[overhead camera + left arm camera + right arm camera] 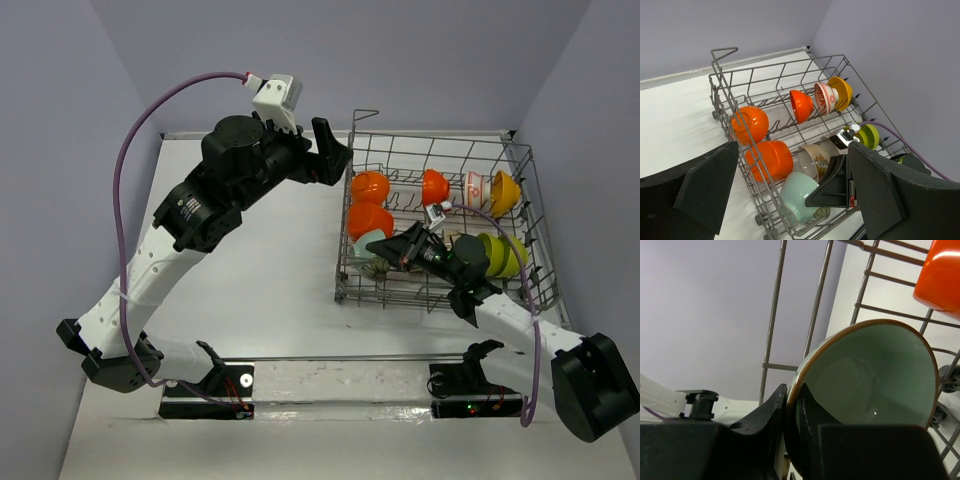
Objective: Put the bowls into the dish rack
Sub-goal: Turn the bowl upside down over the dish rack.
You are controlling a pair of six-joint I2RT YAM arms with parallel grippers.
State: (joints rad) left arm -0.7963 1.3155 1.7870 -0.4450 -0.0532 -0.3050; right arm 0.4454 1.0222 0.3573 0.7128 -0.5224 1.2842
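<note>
The grey wire dish rack [430, 137] stands at the right of the table. My right gripper [385, 245] reaches into its near left corner, shut on the rim of a pale teal bowl [371, 262]. In the right wrist view one finger [767, 410] is outside the teal bowl [875, 375] and the other inside. In the left wrist view the teal bowl [797, 197] lies tilted on the rack floor. My left gripper [335, 150] hangs open and empty above the rack's far left corner.
More bowls sit in the rack: two red-orange ones [368, 219] at the left, another red-orange [434, 186], a white one with red pattern [475, 190], a yellow one [505, 192] in the back row, lime green ones [500, 255] at the right, and a beige patterned one [817, 160].
</note>
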